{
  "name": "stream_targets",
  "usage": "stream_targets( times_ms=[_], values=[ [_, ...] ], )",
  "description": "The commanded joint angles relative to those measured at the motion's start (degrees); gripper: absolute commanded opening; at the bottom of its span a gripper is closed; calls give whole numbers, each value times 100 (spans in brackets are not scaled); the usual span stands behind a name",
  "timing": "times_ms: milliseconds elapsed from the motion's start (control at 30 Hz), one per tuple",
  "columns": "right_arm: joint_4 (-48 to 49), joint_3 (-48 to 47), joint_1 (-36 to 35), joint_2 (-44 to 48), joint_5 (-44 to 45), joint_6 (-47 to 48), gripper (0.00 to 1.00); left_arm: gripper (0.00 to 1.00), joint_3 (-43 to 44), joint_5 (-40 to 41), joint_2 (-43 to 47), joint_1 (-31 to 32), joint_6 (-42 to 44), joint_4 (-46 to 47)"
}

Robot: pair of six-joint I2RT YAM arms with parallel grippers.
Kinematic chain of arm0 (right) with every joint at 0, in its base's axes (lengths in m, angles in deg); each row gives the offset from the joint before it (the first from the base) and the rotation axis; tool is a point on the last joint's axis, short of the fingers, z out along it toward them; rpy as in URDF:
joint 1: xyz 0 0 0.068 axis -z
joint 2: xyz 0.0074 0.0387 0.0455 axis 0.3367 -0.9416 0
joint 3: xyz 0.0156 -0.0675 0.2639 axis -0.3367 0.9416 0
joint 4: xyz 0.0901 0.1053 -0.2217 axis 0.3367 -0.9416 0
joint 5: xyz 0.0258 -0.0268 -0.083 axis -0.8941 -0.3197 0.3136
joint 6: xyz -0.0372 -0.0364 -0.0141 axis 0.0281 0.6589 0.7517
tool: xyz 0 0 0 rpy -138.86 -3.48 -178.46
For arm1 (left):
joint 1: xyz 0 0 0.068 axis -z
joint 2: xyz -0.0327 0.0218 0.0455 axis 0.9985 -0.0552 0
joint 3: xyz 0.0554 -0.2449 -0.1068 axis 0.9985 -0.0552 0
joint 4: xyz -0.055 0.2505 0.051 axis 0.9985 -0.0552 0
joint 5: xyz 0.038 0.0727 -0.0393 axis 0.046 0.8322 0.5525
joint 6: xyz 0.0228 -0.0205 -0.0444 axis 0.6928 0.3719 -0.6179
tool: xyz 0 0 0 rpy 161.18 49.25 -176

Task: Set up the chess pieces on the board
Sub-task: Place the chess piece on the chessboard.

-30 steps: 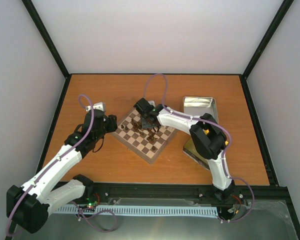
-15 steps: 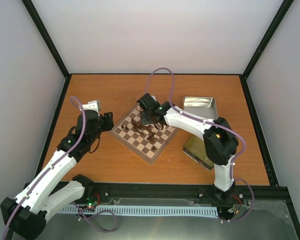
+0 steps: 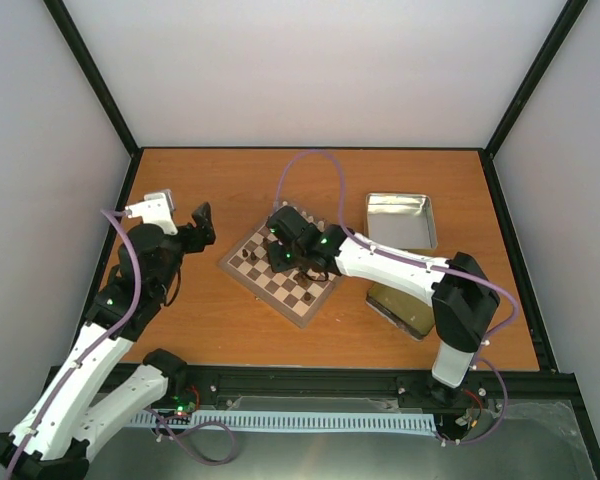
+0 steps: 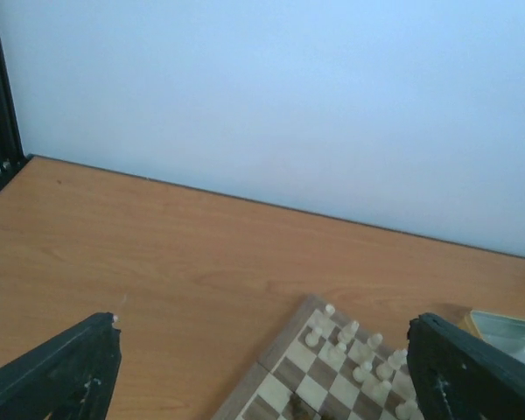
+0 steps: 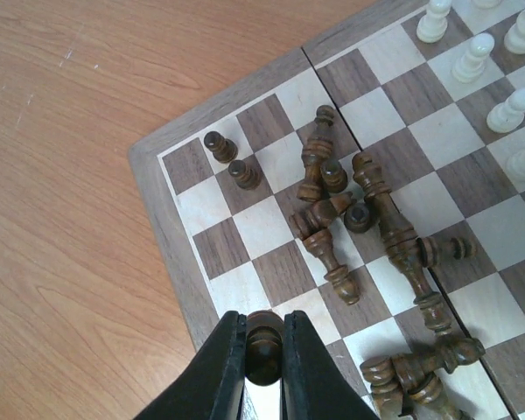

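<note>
The board (image 3: pixel 261 286) lies tilted like a diamond at mid-table. In the right wrist view, a heap of fallen dark chess pieces (image 5: pixel 381 219) covers its middle, and two dark pawns (image 5: pixel 231 159) stand upright by the corner. My right gripper (image 5: pixel 264 331) is shut on one dark chess piece (image 5: pixel 264 346), held well above the board's near-left edge squares (image 5: pixel 245 284). Cream pieces (image 5: pixel 472 54) stand in rows on the far side. My left gripper (image 4: pixel 264 322) is open and empty, raised over bare table left of the board (image 4: pixel 276 354).
An open metal tin (image 3: pixel 400 218) sits right of the board. A gold-coloured tin part (image 3: pixel 398 303) lies under the right forearm. Black frame posts and white walls close in the table's sides and back.
The left arm has pulled back to the left, away from the board, and its jaws have opened. The right gripper has shifted left across the board with the piece in it.
</note>
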Motion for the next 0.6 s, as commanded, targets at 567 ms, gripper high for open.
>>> stream_targets(
  times_ms=[567],
  values=[
    [-240, -432, -327, -806, 439, -382, 9, 100, -139, 1130, 325, -17, 485, 805]
  ],
)
